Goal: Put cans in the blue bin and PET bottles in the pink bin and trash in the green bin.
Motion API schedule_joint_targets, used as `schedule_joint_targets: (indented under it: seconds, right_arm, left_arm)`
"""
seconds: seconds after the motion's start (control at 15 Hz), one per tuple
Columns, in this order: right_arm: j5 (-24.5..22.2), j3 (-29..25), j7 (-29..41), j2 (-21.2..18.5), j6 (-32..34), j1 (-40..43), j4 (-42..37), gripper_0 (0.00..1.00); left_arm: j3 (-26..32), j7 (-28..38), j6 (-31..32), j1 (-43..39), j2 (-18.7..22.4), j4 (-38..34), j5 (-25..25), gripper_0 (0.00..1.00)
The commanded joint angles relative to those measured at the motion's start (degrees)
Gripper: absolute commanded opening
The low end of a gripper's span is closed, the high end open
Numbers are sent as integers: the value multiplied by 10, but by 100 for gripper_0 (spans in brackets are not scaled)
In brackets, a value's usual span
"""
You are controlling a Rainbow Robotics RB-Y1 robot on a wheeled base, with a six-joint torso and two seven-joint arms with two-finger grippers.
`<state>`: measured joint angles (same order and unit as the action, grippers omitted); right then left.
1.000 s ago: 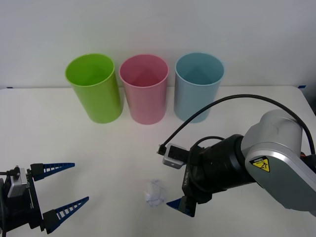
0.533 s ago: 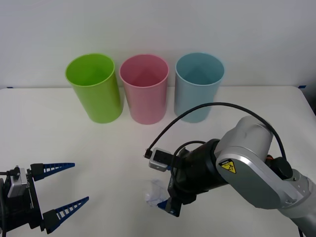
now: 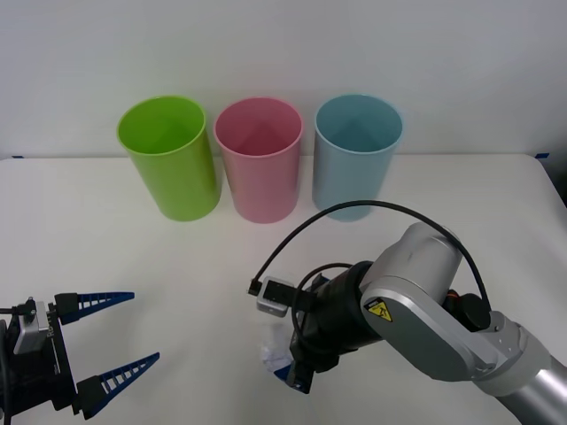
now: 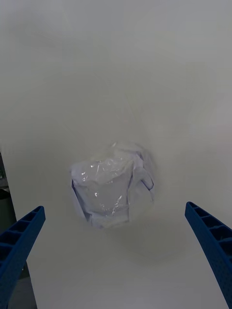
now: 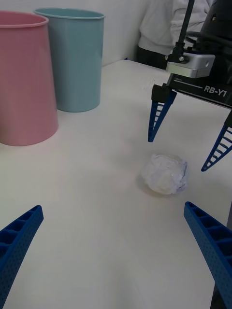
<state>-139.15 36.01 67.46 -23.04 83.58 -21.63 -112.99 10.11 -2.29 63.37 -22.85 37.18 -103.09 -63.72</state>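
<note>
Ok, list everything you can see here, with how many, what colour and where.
Lime-green plastic cup-shaped bin: one, leftmost of the row at the table's far edge.
Pink plastic cup-shaped bin: one, middle.
Light-blue plastic cup-shaped bin: one, rightmost.
Crumpled white paper ball: one, on the near table.
White table: one.
Person: one, white top, behind the table.
Right claw: blue fingers open, poised over the ball.
Left claw: open, idle, near left.

Front camera looks down from above; both wrist cameras share the trash [image 4: 113,189].
</note>
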Motion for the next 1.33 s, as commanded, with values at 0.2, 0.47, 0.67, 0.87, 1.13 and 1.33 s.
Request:
schedule_joint_targets:
  seconds: [0.2,0.47,0.67,0.87,1.13,1.33]
  right_arm:
    - [-26,9,-14,34,-22,0,44,100]
    - [-45,21,-15,41,-29,-10,68,100]
    - [-50,35,-13,42,-51,-13,89,100]
    - [-56,43,-9,42,-52,-13,90,100]
    - [-63,56,-4,42,-58,-12,90,100]
    - [-67,63,1,42,-61,-12,90,100]
  left_arm:
    - [0,0,0,0,0,0,0,100]
    - [0,0,0,0,0,0,0,100]
    - [0,0,0,0,0,0,0,100]
    - [0,0,0,0,0,0,0,100]
    - [0,0,0,0,0,0,0,100]
    - [0,0,0,0,0,0,0,100]
